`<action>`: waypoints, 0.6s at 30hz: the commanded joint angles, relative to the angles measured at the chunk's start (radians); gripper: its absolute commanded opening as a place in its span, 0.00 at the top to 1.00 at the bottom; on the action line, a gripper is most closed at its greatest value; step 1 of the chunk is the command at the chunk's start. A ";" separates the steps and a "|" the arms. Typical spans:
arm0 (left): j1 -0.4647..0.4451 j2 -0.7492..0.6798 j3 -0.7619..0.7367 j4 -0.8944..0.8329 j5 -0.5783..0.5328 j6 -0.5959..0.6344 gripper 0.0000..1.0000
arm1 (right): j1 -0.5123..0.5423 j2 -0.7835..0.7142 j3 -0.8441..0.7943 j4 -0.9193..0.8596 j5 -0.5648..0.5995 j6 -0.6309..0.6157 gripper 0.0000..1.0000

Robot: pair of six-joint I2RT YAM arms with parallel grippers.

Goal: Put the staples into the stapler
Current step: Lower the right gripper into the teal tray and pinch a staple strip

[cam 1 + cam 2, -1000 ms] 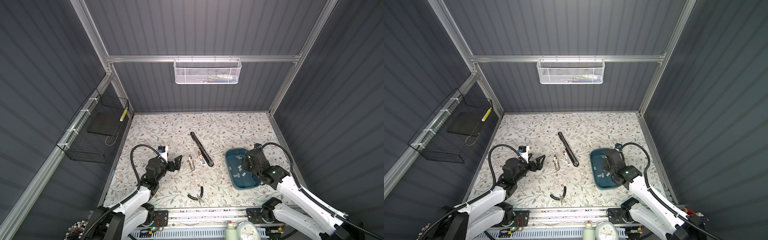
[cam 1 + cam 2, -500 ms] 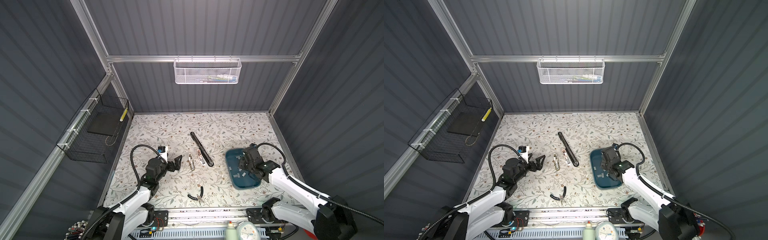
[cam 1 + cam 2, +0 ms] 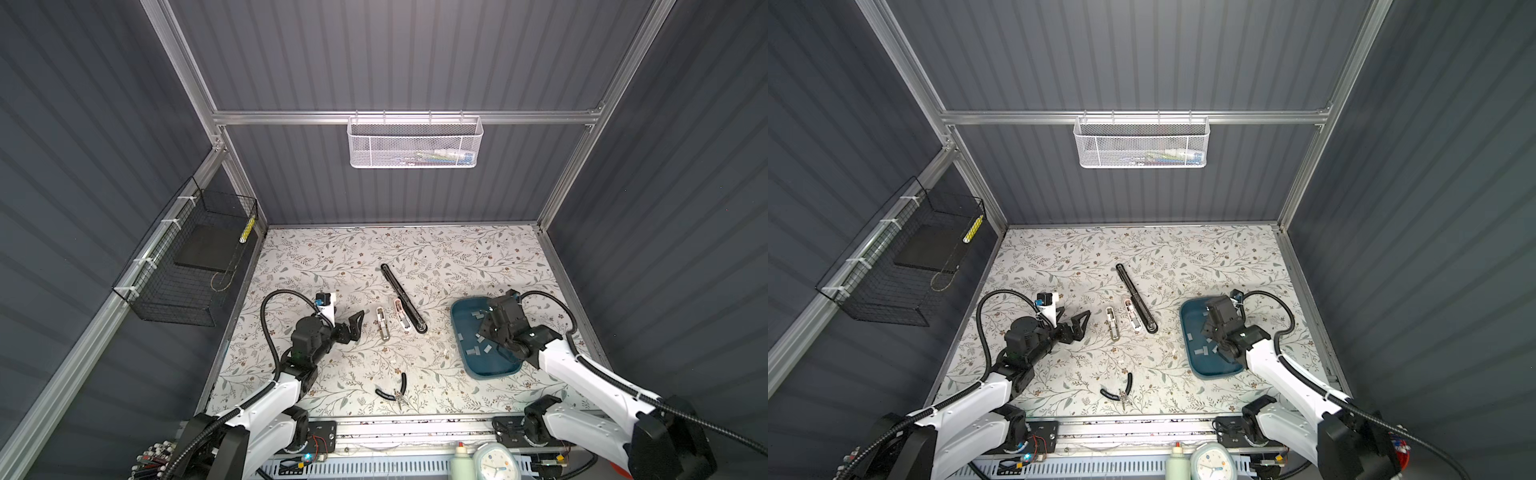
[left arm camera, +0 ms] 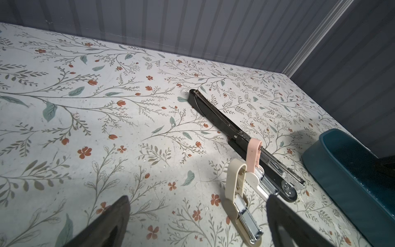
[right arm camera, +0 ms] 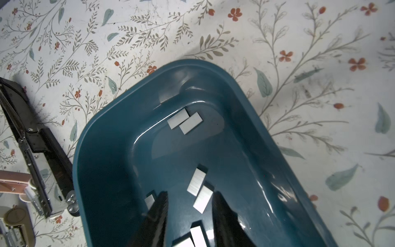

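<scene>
Right hand (image 5: 189,193), narrowly parted, hangs inside the teal tray (image 5: 96,149) over staples (image 5: 196,181), gripping none. Left hand (image 4: 198,196) gapes wide over open surface (image 4: 85,107).

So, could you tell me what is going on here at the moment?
The right gripper hangs low inside the teal tray, fingers apart over the loose staples, none of them gripped. The left gripper hovers open above the table, near two small staplers. The long black stapler lies opened out flat between the arms, untouched.
</scene>
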 commanded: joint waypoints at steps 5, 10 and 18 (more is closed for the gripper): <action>0.001 -0.009 -0.003 -0.002 -0.026 -0.002 0.01 | -0.003 0.000 0.013 -0.135 0.024 0.099 0.65; 0.001 0.035 0.022 -0.010 -0.076 -0.008 0.01 | -0.004 0.047 0.019 -0.116 -0.058 0.100 0.67; 0.002 -0.009 -0.011 0.024 -0.142 -0.016 0.01 | -0.005 0.167 0.002 0.021 -0.160 0.058 0.63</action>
